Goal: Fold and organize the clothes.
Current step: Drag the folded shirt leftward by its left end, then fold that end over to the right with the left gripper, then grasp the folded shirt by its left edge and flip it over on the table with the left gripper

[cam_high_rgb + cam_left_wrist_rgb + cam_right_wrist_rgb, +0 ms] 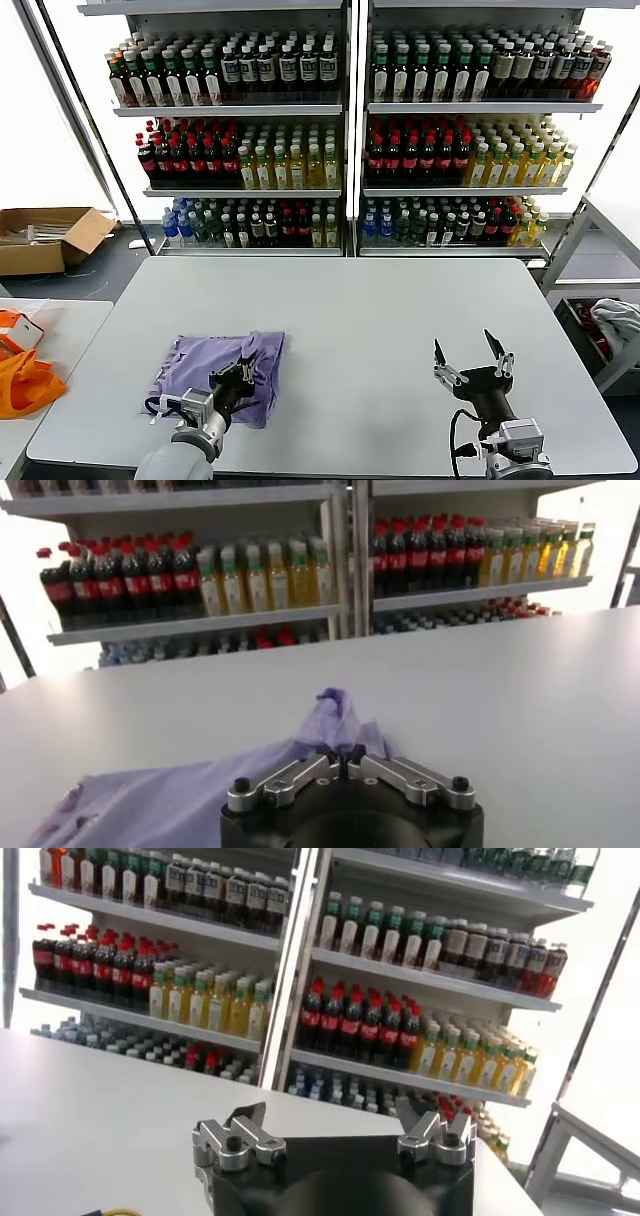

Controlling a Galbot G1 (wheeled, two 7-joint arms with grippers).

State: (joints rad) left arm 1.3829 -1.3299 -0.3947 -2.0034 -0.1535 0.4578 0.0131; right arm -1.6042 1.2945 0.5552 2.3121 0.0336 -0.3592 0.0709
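Head view: lavender T-shirt point(215, 375) lies bunched on the grey surface point(370, 330), near-left part, close to the front edge. Left gripper point(235, 383) is at the shirt's far-right portion, jaws pinched narrow on a fold of the fabric. Right gripper point(472, 363) is well apart to the right, over bare surface, jaws spread wide w/ nothing between them. Orange bag point(22, 385) on a separate side table at far left; cardboard box point(45, 238) on the floor behind it. Drink shelves point(345, 110) fill the background; whitish cloth point(618, 322) in a rack at far right.

Left wrist view: left gripper point(342, 757) jaws closed together on the T-shirt point(200, 790), w/ a peak of cloth standing up just past the tips. Rest of the shirt spreads back toward the gripper body on the surface point(480, 700).

Right wrist view: right gripper point(335, 1133) jaws wide apart, holding nothing; bare surface point(100, 1108) below, bottle shelves point(400, 1008) beyond.
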